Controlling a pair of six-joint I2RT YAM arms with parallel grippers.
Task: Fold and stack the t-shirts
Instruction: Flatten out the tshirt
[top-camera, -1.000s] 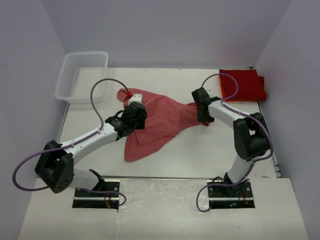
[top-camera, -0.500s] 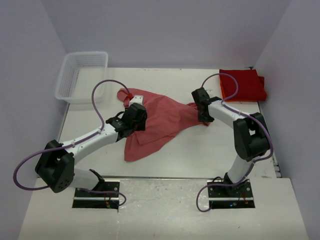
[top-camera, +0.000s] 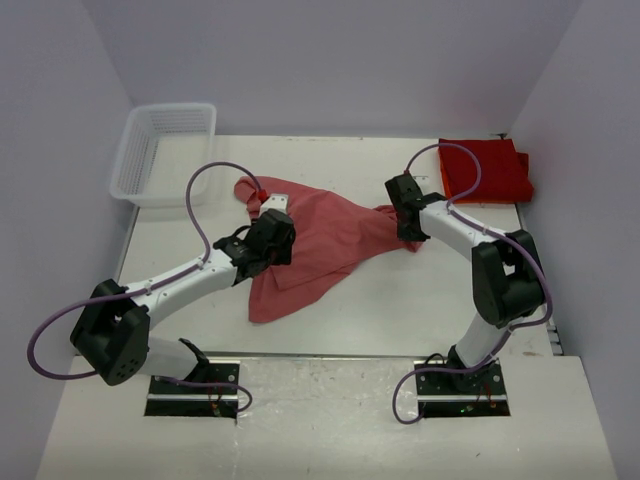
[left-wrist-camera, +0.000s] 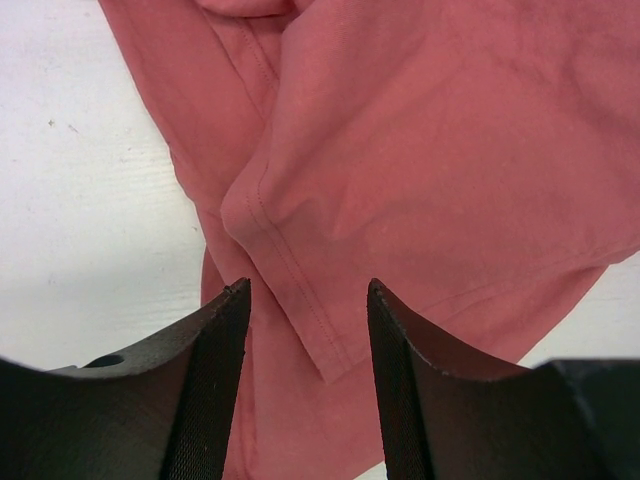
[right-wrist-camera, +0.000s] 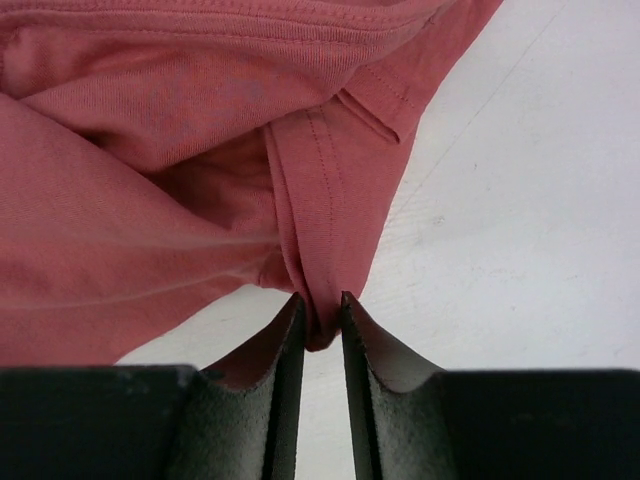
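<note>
Salmon-red cloth lay crumpled across the middle of the table (top-camera: 420, 300): the faded t-shirt (top-camera: 320, 245), unfolded, with one end bunched toward the far left and a narrow part drawn out to the right. The right gripper (right-wrist-camera: 319, 300) was pinched almost closed on a stitched edge of that narrow part. The fabric was gathered into a thin ridge between its fingers, with bare white tabletop just beside it. The left gripper (left-wrist-camera: 308, 292) stood over the shirt's left side with its fingers about half open and nothing clamped, and a hemmed fold of the cloth ran across the gap below them. Whether its fingertips touched the cloth could not be told from the wrist view. The folded red t-shirts (top-camera: 487, 170), brighter in colour, sat as a flat pile at the far right corner of the table, well apart from the loose shirt. A white mesh basket (top-camera: 135, 170) stood at the far left corner, near the left wall
</note>
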